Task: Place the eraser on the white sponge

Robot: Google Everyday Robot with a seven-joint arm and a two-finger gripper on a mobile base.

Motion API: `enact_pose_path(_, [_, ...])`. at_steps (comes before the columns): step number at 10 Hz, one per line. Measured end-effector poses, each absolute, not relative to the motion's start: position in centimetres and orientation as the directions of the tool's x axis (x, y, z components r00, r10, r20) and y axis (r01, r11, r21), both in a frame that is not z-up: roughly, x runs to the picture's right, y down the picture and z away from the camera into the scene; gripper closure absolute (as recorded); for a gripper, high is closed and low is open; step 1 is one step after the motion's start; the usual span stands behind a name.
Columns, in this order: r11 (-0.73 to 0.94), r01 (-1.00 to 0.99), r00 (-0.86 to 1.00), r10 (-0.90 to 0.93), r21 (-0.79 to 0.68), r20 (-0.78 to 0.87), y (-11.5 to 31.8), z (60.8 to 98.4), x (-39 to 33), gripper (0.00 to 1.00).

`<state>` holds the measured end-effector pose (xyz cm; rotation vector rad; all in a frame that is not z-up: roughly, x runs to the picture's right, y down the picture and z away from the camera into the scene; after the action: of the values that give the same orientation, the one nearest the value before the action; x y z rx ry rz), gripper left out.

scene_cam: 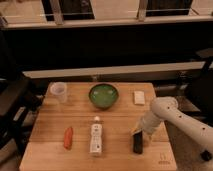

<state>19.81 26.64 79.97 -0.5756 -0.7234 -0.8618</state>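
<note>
The gripper [139,131] is hanging at the eraser's [137,144] far end, near right; it is at least partly open, but just how far, and whether it is opening or closing, cannot be told.

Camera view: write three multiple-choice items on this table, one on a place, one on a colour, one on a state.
1. Where is the gripper?
A. at the table's far left corner
B. at the eraser, on the table's near right
C. off to the side of the table

2. What colour is the bowl?
A. red
B. blue
C. green

3. The eraser is:
A. lying on the table, apart from the white sponge
B. stacked on the sponge
C. inside the bowl

Answers:
1 B: the gripper hangs right at the far end of the black eraser.
2 C: the bowl is plainly green inside and out.
3 A: the sponge lies bare near the far edge, and the eraser rests on the wood nearer the front.
</note>
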Motion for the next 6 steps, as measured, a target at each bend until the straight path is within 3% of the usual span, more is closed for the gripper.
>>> enact_pose_path(3, [0.533,0.831,0.446,-0.469,-0.158,0.762,26.4,79.8,19.8,0.98])
enact_pose_path(6, [0.541,0.828,0.451,-0.485,-0.149,0.749,26.0,78.5,19.7,1.00])
